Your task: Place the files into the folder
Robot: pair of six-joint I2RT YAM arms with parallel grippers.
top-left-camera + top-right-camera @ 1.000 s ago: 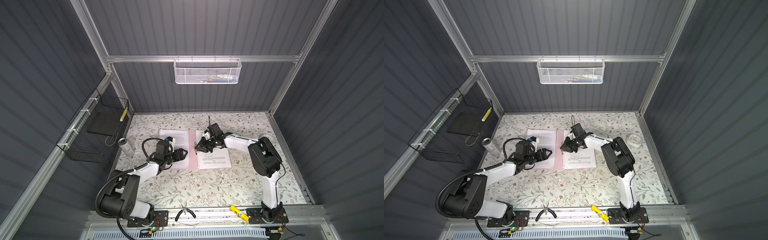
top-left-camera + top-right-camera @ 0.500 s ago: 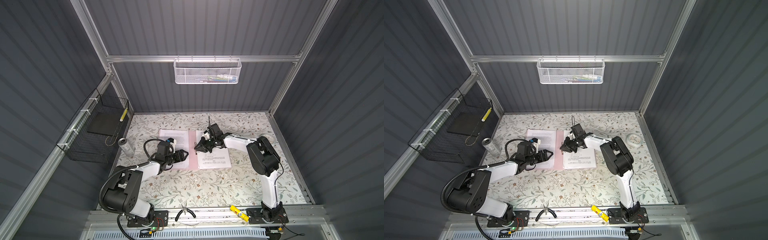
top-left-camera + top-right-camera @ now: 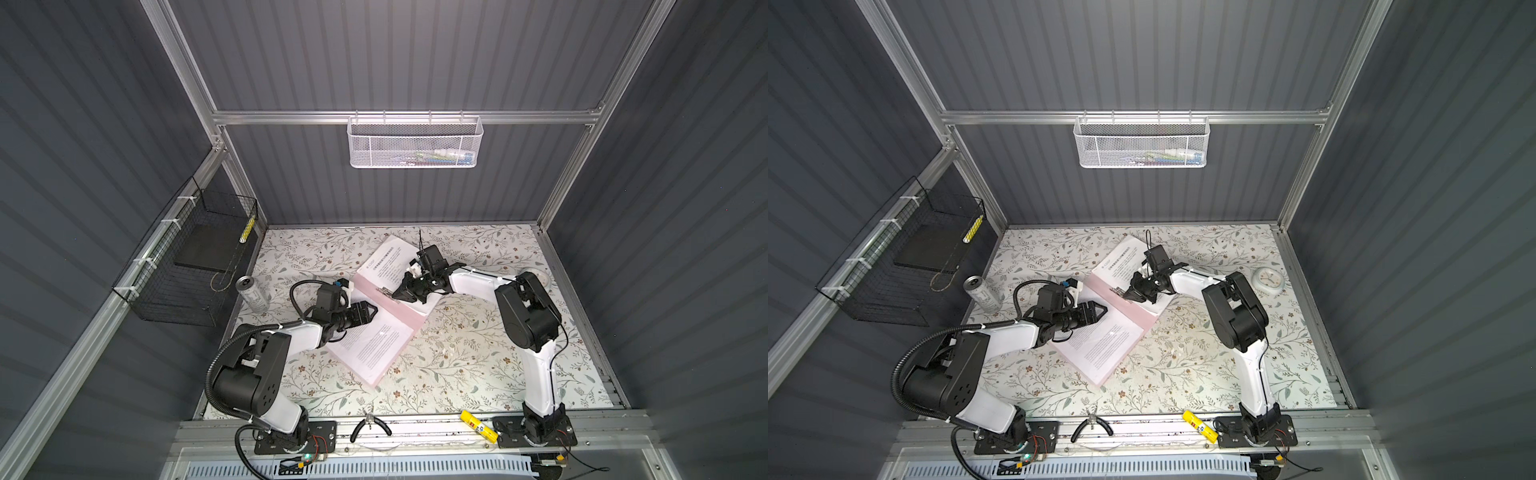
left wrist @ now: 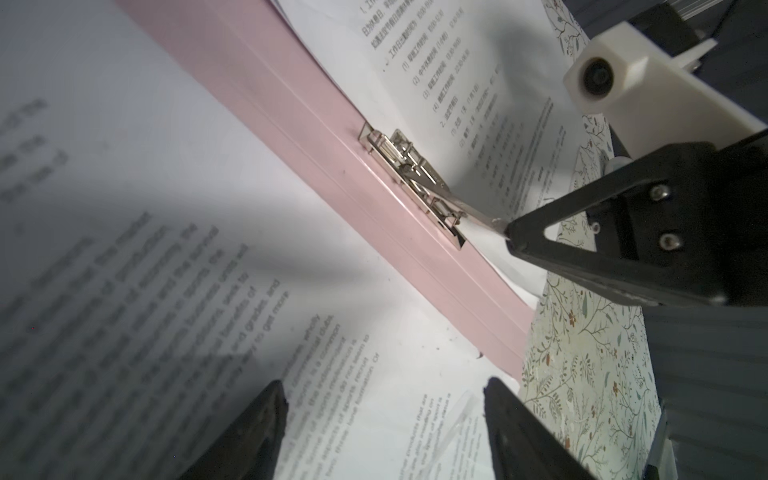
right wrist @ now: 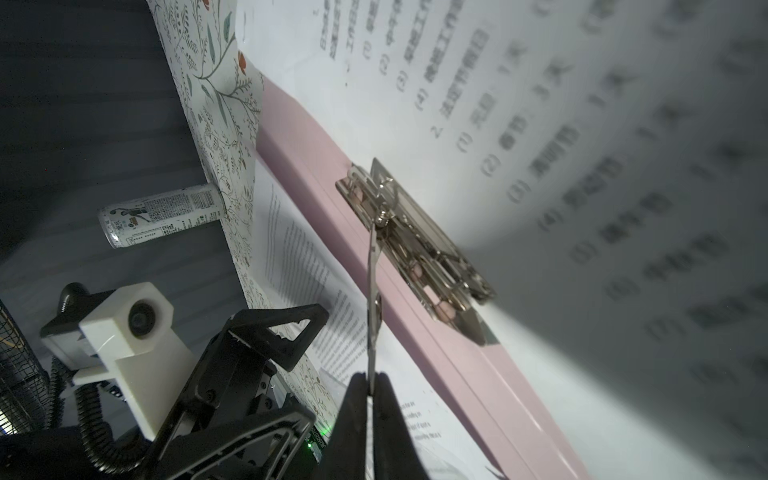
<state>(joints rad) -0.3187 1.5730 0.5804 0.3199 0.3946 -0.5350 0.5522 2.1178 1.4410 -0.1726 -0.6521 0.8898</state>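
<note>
- Scanning the bench [image 3: 478, 340] from its left edge, I find a can [image 3: 252, 293] standing by the left wall, apart from the paperwork.
- The left pincer [image 3: 368, 313] hangs released, jaws wide, low over the near sheet of the files [image 3: 370, 351]. I cannot tell whether it touches the paper.
- The folder [image 3: 399, 318] lies open mid-bench, turned on the diagonal. Its spine, the long axis, runs from far-left to near-right. One printed sheet lies on the near half, and another, with a bold heading [image 3: 388, 257], lies over the far half.
- The metal clip [image 4: 411, 174] sits about midway along that spine, with its lever [image 5: 371, 282] lifted clear of it.
- The right pincer [image 3: 398, 294] is clenched on the lever's tip, reaching in from the right. That arm already has the part the next move turns on.
- I judge the lever must swing about its hinge at the clip. The folder is thin and nothing pins it, so a pull off that line could drag it across the bench. The left pincer is placed to press it down.
- Right of the folder the bench is bare up to a small clock [image 3: 1269, 280] near the right wall, which gives the right arm room to draw back. The pliers [image 3: 370, 428] on the front rail are well apart.
</note>
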